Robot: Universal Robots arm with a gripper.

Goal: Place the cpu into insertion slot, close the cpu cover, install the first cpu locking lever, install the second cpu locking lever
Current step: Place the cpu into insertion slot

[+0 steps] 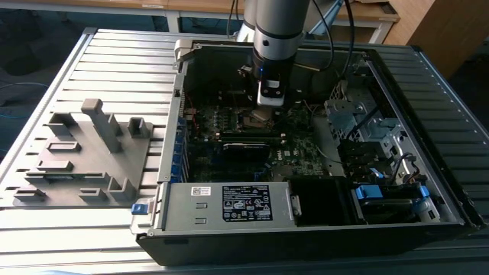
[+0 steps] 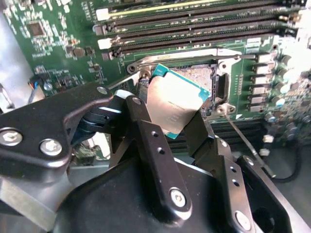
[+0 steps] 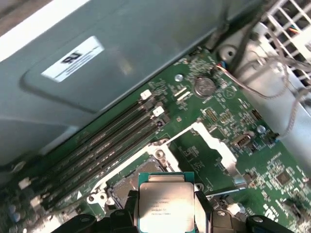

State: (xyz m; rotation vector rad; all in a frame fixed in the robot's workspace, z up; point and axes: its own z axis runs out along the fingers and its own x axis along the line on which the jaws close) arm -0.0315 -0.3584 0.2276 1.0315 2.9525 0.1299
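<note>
**CPU held tilted over the bare socket**

The gripper (image 2: 170, 121) was seen closed narrowly onto the cpu (image 2: 176, 104), with its black fingers (image 2: 146, 145) pressed against two opposite edges of the chip. In the second wrist view the cpu was held tilted just above the insertion slot (image 2: 197, 77) and overlapped part of it. Whether a corner touched the rim could not be told. The slot's pin field lay exposed beside the chip.

In the first wrist view the cpu cover (image 3: 216, 148) stood open, off the slot, and the green motherboard (image 3: 199, 155) was visible through its window. The cover's exact tilt could not be judged. A thin metal lever (image 2: 245, 143) was seen running out from a corner of the socket frame, past one finger. Long memory slots (image 3: 107, 141) lay just beyond the socket, and a coin cell (image 3: 204, 86) sat farther off on the board.

All of this was contained in an open computer case (image 1: 306, 246), together with a labelled power supply (image 1: 229, 203) along its nearer wall. A tangle of cables (image 1: 382, 166) was seen at the exterior view's right. In the first wrist view the fingers were cut off by the frame edge. In the exterior view the slot area was seen just below the gripper, and the chip could be made out there as a small pale tilted plate.

That view showed the arm (image 1: 276, 28) reaching down into the case. It also showed the slatted table (image 1: 114, 51) beneath and a grey fixture tray (image 1: 77, 160) beside the case, at the exterior view's left.
</note>
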